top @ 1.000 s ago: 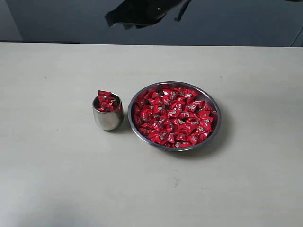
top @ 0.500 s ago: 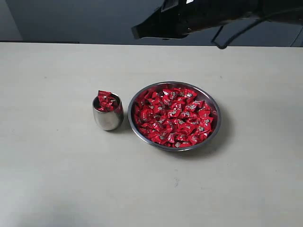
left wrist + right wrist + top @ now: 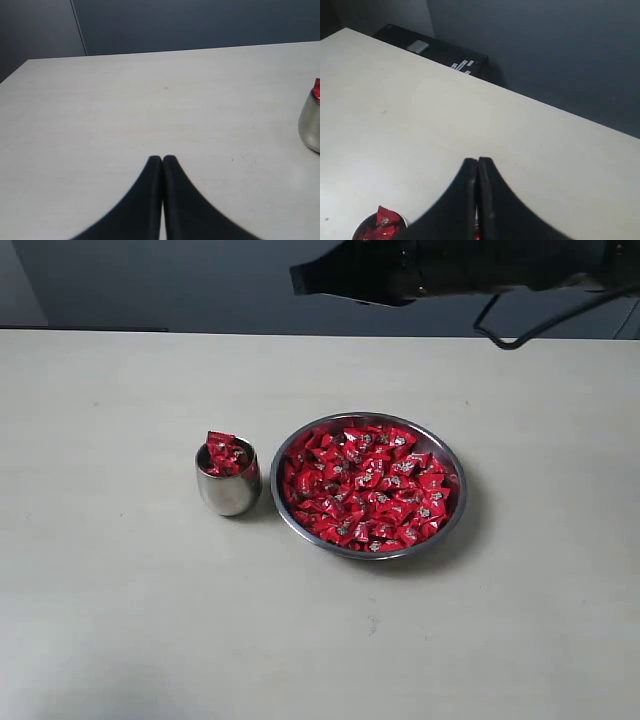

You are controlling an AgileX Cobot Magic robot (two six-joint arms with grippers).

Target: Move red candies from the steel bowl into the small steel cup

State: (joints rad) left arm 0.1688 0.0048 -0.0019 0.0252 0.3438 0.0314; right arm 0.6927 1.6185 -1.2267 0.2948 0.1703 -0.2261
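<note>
The steel bowl (image 3: pixel 369 555) sits right of the table's middle, heaped with red candies (image 3: pixel 365 485). Just left of it stands the small steel cup (image 3: pixel 228 495), with red candies (image 3: pixel 224 453) piled above its rim. My right gripper (image 3: pixel 297 278) hangs high over the table's far edge, beyond the bowl, its jaws shut with nothing seen between them (image 3: pixel 478 160). The cup's candy-filled top (image 3: pixel 379 231) shows below it. My left gripper (image 3: pixel 162 158) is shut and empty over bare table, with the cup (image 3: pixel 311 125) off to one side. The exterior view does not show the left gripper.
The pale table (image 3: pixel 120 620) stretches wide around the bowl and cup. A black box (image 3: pixel 435 50) lies past the table's far edge, against a dark wall. The right arm's cable (image 3: pixel 520 335) loops down at the back right.
The right arm has swung to the right along the top of the exterior view, its shut tip moving from above the cup's side to above the bowl's side. Bowl, cup and candies stay put.
</note>
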